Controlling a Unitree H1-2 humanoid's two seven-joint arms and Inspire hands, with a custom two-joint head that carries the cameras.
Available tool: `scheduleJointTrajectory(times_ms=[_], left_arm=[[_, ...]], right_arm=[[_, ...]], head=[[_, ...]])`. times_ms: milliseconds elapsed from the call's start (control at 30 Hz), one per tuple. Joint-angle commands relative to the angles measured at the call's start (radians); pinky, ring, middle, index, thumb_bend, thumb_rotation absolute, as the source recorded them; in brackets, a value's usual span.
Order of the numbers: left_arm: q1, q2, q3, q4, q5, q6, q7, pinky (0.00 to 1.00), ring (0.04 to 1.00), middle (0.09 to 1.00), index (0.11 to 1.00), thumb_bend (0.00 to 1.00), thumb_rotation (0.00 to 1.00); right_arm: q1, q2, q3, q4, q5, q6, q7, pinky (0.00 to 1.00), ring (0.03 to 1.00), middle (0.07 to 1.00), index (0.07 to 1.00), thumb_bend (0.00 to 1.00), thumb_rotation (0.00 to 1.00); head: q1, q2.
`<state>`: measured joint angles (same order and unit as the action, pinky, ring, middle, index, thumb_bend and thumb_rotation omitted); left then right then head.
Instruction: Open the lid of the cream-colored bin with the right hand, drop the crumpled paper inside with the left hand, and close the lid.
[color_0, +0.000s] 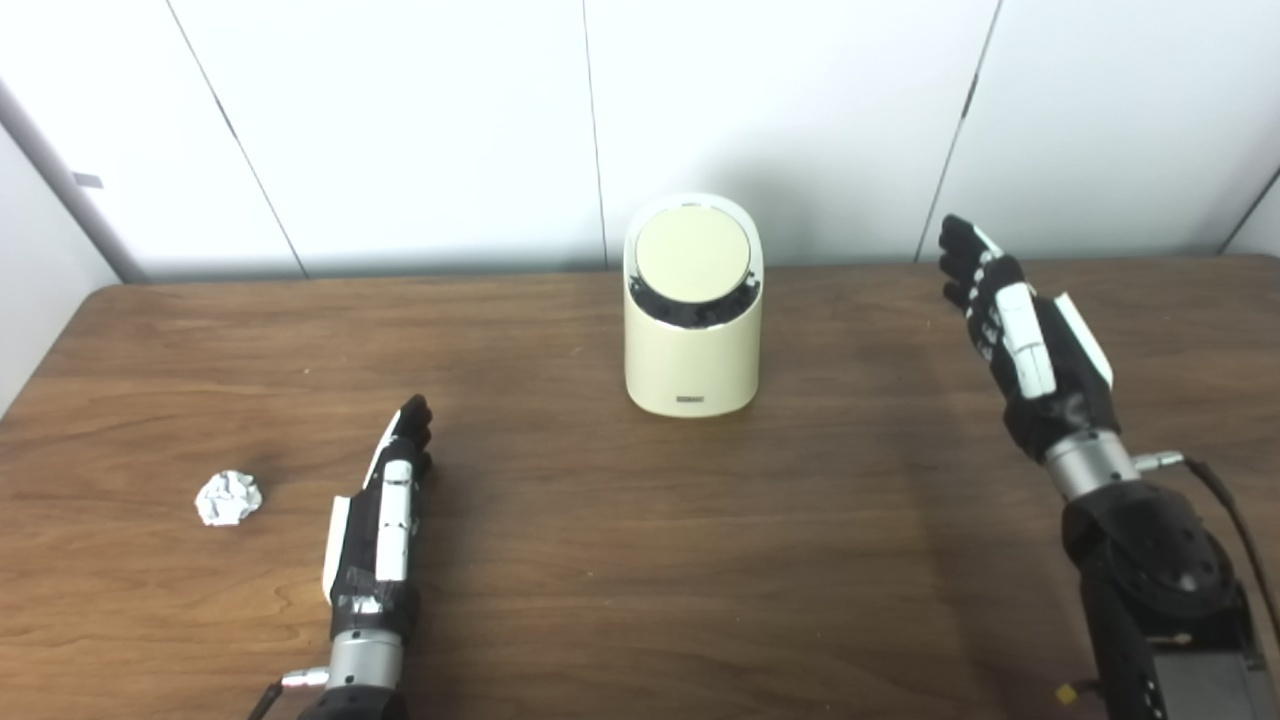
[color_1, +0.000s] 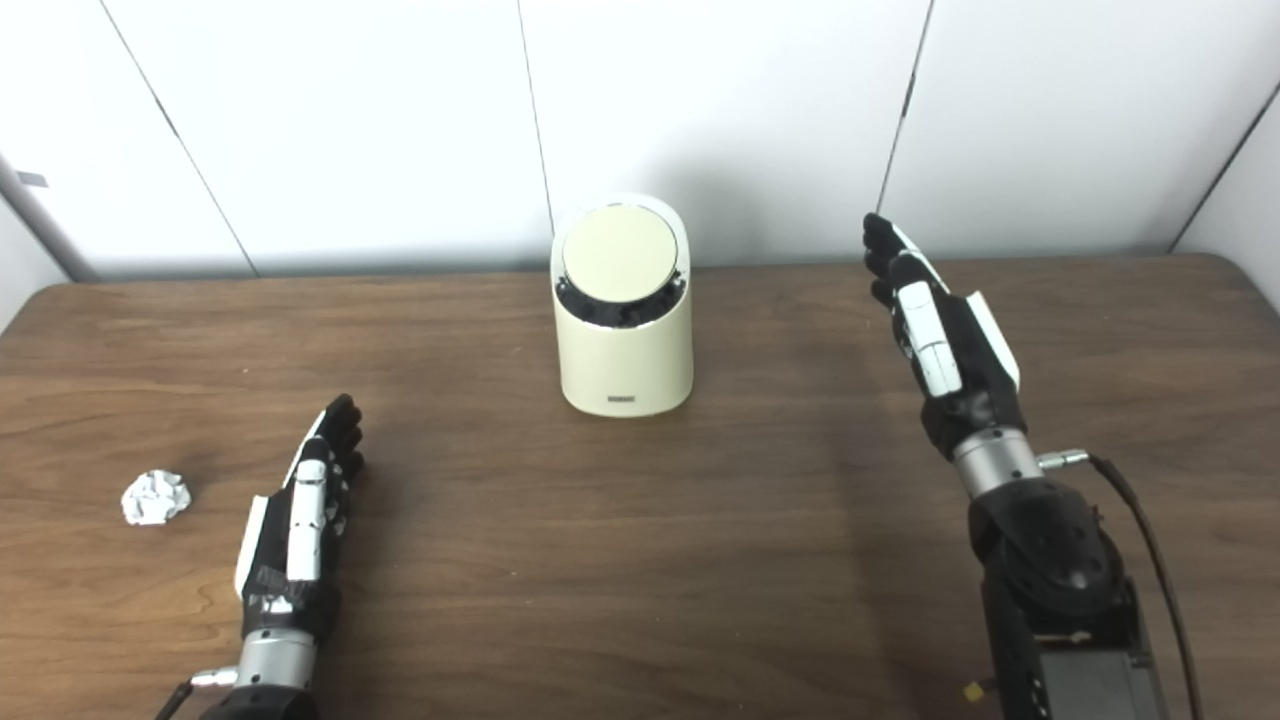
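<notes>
Rounded cream bin — lid shut; crumpled paper apart.

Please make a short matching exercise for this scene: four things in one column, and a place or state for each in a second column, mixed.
Things:
1. crumpled paper
2. lid
3. left hand
4. right hand

States:
a. raised above the table, right of the bin
b. low over the table, near the paper, holding nothing
c. closed on the bin
d. lying on the table, far left

Pairs: 1-d, 2-c, 3-b, 4-a
</notes>
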<state>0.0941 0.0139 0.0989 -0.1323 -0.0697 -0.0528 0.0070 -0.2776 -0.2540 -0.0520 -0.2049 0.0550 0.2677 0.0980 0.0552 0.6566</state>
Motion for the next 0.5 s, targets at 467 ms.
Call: scheduleJointTrajectory(times_ms=[467], left_arm=[[0.000, -0.019, -0.021, 0.018, 0.035, -0.042, 0.020, 1.00, 0.982, 0.957, 0.949, 0.38, 0.86]], right_arm=[[-0.250, -0.053, 0.182, 0.087, -0.308, 0.023, 0.035, 0.84, 0.915, 0.941, 0.926, 0.61, 0.97]], head=[[0.003, -0.027]])
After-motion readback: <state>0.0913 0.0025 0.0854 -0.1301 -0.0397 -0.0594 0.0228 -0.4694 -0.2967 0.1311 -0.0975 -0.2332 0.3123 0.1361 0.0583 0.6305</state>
